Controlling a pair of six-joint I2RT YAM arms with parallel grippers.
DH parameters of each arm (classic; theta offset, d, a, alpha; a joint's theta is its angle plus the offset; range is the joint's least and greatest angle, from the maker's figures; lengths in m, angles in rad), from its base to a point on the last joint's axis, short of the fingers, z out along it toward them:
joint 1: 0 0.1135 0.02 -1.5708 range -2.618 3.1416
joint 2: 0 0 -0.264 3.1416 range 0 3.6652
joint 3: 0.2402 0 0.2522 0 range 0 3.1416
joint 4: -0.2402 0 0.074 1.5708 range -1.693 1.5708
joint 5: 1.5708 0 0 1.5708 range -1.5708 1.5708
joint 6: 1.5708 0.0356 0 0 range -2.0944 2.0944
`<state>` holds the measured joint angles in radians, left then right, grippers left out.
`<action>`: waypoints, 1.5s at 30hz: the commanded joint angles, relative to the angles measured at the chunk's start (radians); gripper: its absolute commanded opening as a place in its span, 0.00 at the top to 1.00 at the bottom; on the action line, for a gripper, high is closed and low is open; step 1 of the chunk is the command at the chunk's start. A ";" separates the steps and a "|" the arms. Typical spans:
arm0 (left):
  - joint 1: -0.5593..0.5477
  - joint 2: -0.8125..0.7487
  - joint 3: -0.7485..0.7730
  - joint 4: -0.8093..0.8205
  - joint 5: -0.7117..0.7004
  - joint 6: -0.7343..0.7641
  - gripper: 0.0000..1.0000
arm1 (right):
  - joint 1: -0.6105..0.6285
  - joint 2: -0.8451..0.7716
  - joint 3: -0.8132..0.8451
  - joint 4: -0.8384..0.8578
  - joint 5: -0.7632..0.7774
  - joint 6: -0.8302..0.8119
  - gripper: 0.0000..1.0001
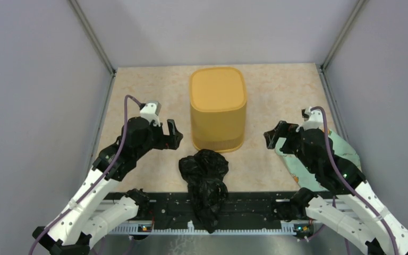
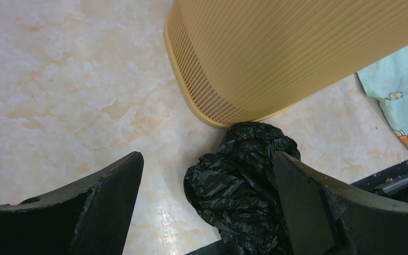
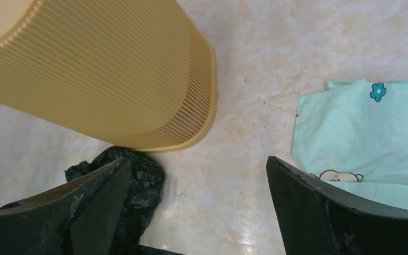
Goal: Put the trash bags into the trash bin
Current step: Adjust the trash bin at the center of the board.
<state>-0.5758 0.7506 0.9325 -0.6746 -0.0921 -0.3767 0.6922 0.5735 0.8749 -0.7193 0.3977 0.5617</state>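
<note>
- Inspecting the workspace, we find the trash bags (image 1: 204,180) lying as one crumpled black heap on the table (image 1: 149,90). The heap sits directly in front of the trash bin (image 1: 217,109), touching its near wall. Its near end drapes over the black mounting rail (image 1: 244,210) between the arm bases.
- The left gripper (image 2: 207,155) hovers left of the bin with its fingers spread wide and nothing between them. The right gripper (image 3: 198,159) hovers on the opposite side, equally wide and empty. We judge the task not yet begun.
- The bin's slotted band sits at table level and its upper face reads as a solid panel. We judge it is probably standing rim down, though the overhead view does not settle this.
- Hazard one: if the bin is inverted, a released bag lands on the closed base and slides off. Turning the bin first carries its own risk, since a light tapered shell may skid or topple under a one-sided push.
- Hazard two: the plastic is thin and glossy. A shallow pinch may catch a single fold, letting the heap unfurl, trail over the rim or snag on the rail.
- Hazard three: a pale green cloth (image 1: 345,151) lies partly beneath the right arm, and a low sweep could drag it along.
</note>
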 commanded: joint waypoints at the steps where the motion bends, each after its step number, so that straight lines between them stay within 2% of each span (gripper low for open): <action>1: -0.001 0.033 0.074 0.010 -0.075 -0.036 0.01 | 0.010 0.007 -0.032 0.009 -0.020 0.004 0.01; 13: -0.001 0.089 0.124 -0.002 -0.117 -0.038 0.01 | 0.010 0.039 -0.113 0.171 -0.126 -0.021 0.01; 19: 0.000 0.117 0.115 0.023 -0.133 -0.011 0.01 | 0.010 0.106 -0.093 0.206 -0.205 -0.059 0.01; 27: 0.006 0.174 0.120 0.055 -0.075 0.040 0.01 | 0.010 0.162 -0.080 0.252 -0.236 -0.100 0.01; 33: 0.006 0.142 0.098 0.063 -0.062 0.075 0.01 | 0.011 0.162 -0.099 0.286 -0.217 -0.083 0.01; 45: 0.041 0.242 0.068 0.152 0.001 0.055 0.01 | 0.010 0.250 -0.041 0.395 -0.288 -0.166 0.01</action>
<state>-0.5568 0.9607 1.0115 -0.6075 -0.1329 -0.3267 0.6930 0.7971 0.7628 -0.4011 0.1459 0.4408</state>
